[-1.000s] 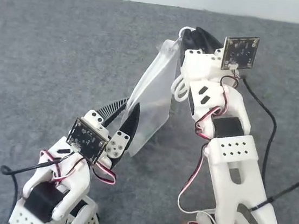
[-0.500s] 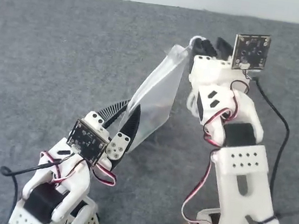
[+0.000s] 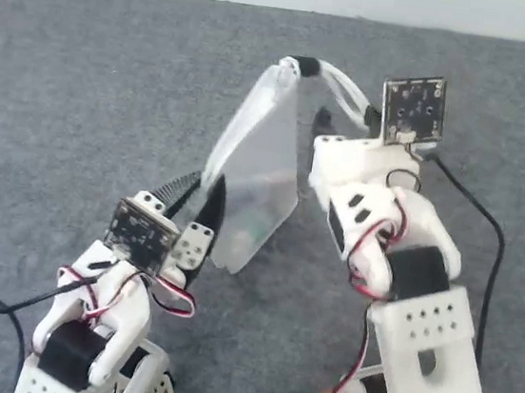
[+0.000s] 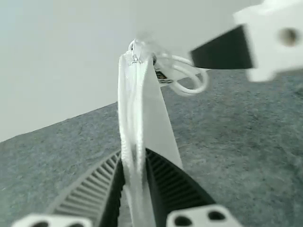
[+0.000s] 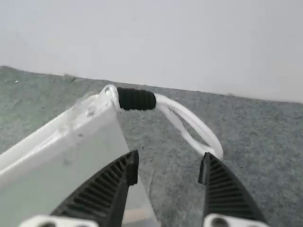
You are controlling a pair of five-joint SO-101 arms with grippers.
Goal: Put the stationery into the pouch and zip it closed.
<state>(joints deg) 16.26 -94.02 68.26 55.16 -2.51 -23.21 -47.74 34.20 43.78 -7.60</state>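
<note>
A translucent white pouch (image 3: 255,176) stands tilted above the grey mat, its zipper edge (image 4: 137,109) running up to a white cord loop (image 3: 338,86) with a black sleeve (image 5: 136,98) at the upper corner. My left gripper (image 3: 205,211) is shut on the pouch's lower end, with the zipper edge pinched between its black fingers (image 4: 161,182). My right gripper (image 5: 165,165) stands open just short of the upper corner; the cord loop (image 5: 189,123) curves in front of its fingertips, close to one of them. What lies inside the pouch is too faint to tell.
Grey mat (image 3: 84,88) covers the table on all sides of the arms. A pale wall (image 5: 189,42) rises behind its far edge. Black cables (image 3: 475,218) trail from the right arm.
The right gripper has drawn back from the pouch's upper corner, and the cord loop now shows stretched out ahead of it. The pouch's top has swung left, and the left arm has shifted slightly left.
</note>
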